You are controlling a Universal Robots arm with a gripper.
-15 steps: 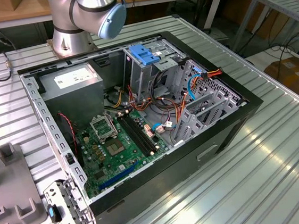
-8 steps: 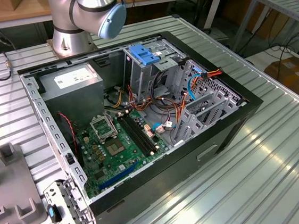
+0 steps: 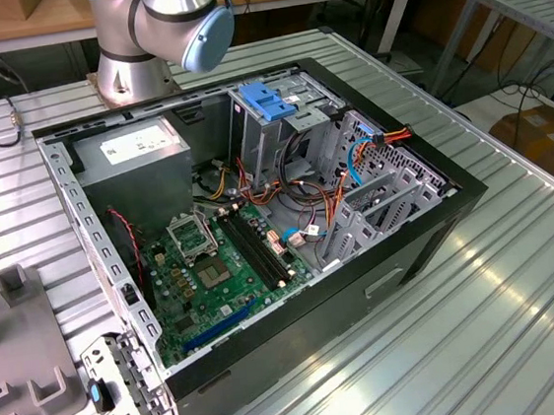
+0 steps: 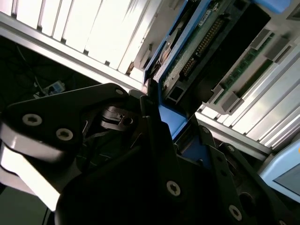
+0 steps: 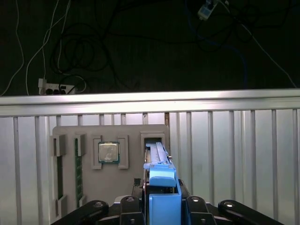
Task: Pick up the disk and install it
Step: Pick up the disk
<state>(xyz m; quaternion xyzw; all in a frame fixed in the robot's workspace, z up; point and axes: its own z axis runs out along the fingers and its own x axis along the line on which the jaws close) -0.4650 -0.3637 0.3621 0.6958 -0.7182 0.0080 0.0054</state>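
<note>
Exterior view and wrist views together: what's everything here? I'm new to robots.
table: one, ribbed silver, under everything.
computer case: one, black, open, on the table.
motherboard: one, green, inside the case.
grey box: one, white sticker, inside the case.
metal cage: one, blue top, inside the case.
tray: one, grey, on the table.
processor chip: one, silver, in a tray pocket.
memory sticks: two, green, in tray slots.
disk: one, silver-grey, blue rails, on edge at a tray slot.
robot arm: one, silver, blue cap, beyond the case in the exterior view.
gripper: one, black, shut on the disk.
</note>
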